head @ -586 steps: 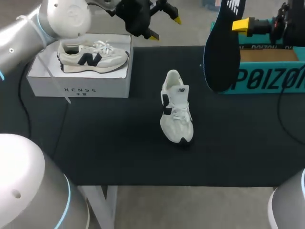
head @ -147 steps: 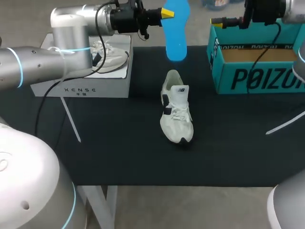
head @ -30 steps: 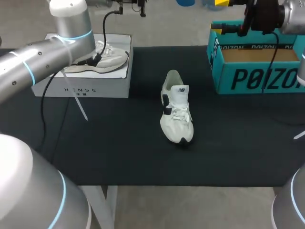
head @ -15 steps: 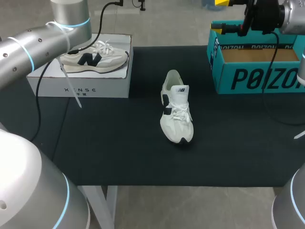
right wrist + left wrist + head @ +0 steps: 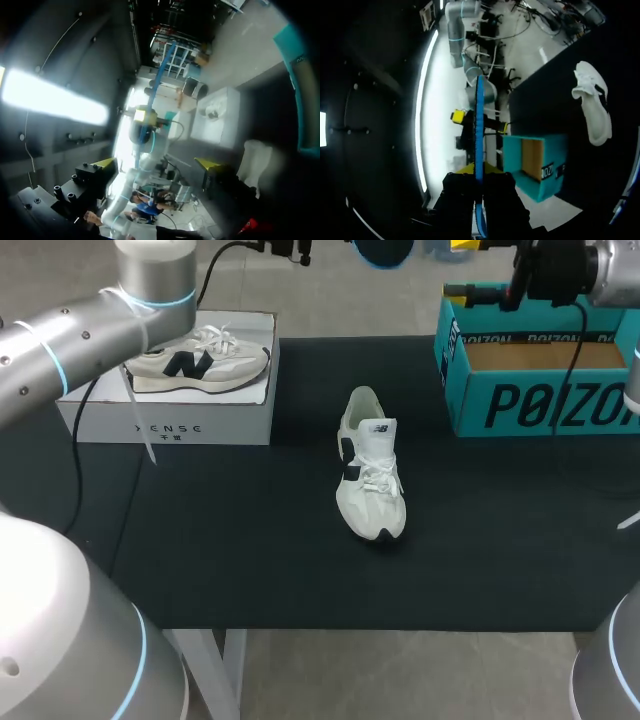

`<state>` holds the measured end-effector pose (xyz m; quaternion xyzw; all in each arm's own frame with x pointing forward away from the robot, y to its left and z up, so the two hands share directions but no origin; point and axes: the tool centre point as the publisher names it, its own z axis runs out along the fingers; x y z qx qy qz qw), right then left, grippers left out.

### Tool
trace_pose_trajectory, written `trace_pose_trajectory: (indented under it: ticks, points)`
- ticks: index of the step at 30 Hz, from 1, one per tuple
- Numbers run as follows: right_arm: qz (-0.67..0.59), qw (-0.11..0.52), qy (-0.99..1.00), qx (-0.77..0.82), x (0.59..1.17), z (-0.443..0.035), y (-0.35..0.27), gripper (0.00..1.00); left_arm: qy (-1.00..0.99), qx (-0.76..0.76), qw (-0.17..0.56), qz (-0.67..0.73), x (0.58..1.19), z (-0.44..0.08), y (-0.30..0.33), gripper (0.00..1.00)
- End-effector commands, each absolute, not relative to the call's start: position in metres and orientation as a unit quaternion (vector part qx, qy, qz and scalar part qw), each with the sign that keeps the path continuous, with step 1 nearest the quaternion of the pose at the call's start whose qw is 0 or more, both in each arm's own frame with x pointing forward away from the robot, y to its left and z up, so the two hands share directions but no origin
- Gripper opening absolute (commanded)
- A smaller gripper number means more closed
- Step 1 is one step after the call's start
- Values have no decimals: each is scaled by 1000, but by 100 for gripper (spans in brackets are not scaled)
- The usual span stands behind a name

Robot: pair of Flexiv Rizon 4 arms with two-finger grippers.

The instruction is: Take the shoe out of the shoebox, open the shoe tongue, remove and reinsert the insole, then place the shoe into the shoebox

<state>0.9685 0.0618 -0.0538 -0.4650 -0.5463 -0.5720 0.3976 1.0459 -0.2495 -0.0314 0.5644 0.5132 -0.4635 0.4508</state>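
The white shoe (image 5: 370,480) lies on the black table mat, toe toward me, its opening facing the far side. My left gripper (image 5: 479,172) is shut on the blue insole (image 5: 479,125), held edge-on high above the table's far edge. In the head view only the insole's lower tip (image 5: 385,250) shows. The teal shoebox (image 5: 540,405) stands open at the back right, also in the left wrist view (image 5: 530,165). My right gripper (image 5: 460,268) hovers by the shoebox's far left corner, open and empty, its tips wide apart (image 5: 157,165). It faces the insole (image 5: 160,75).
A white box (image 5: 170,410) at the back left carries a second white shoe (image 5: 195,358) on its lid. My left arm (image 5: 90,330) arches over that box. A loose cable tie (image 5: 140,435) hangs from it. Bare black mat lies in front of the shoe.
My left arm has shifted slightly, and the insole's blue tip has dropped back into the top of the head view. The right arm has moved and its gripper has opened; the shoe has stayed put.
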Motion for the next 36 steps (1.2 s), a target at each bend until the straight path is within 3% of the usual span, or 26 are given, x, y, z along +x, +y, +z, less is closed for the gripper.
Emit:
trace_pose_trajectory:
  ticks: [1, 13, 14, 18, 26, 32, 36]
  points:
    - [-563, 395, -559, -463, 985, -45, 65, 100, 490, 568, 538, -384, 1034, -33, -254, 0]
    - [-562, 377, -579, -455, 1014, -36, 74, 100, 491, 535, 528, -441, 1020, -38, -268, 0]
    - [-562, 377, -580, -454, 1014, -36, 75, 82, 492, 535, 525, -443, 1019, -38, -269, 0]
    - [-555, 376, -586, -455, 1014, -37, 81, 49, 490, 534, 527, -443, 1018, -39, -273, 0]
    - [-542, 377, -595, -457, 1010, -37, 90, 37, 492, 533, 523, -447, 1021, -46, -279, 0]
    - [-534, 385, -600, -454, 1005, -37, 97, 36, 492, 536, 522, -445, 1025, -48, -282, 0]
    - [-526, 388, -607, -451, 1002, -37, 103, 29, 490, 536, 526, -443, 1029, -47, -284, 0]
